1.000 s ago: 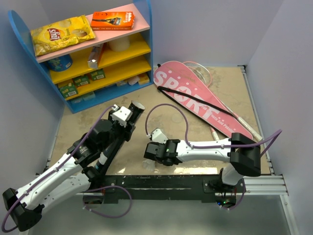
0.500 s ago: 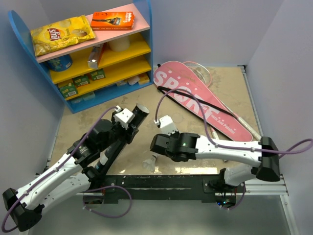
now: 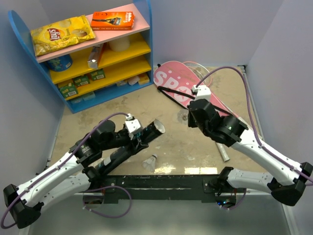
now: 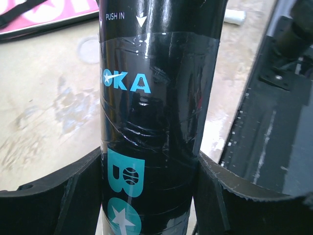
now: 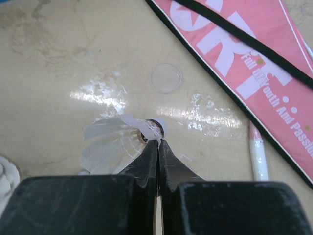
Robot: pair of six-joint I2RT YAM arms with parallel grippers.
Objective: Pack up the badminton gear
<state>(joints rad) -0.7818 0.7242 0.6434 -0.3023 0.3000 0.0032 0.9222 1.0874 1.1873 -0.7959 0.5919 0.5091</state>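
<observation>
a loose shuttlecock (image 3: 150, 163) is seen on the desk (image 3: 122, 105), well short of the pink cover (image 3: 168, 78). the black tube (image 3: 149, 131) is clasped by the widely parted left gripper (image 4: 149, 191), its mouth turned towards the cover. just beside the cover, a second shuttlecock (image 5: 115, 144) is pinched in the fully closed right gripper (image 5: 158, 143).

black tube (image 4: 156, 122): white "PUSH IN" with a down arrow, blue "OKA" below it, big teal "BO" lower down, cut off. pink racket cover (image 5: 254, 54): large white "RT", small "Full Of Youth And Passi"; top view reads "SPO". yellow chip bag (image 3: 61, 33): Lay's logo. orange box (image 3: 112, 20): print too small to read.
</observation>
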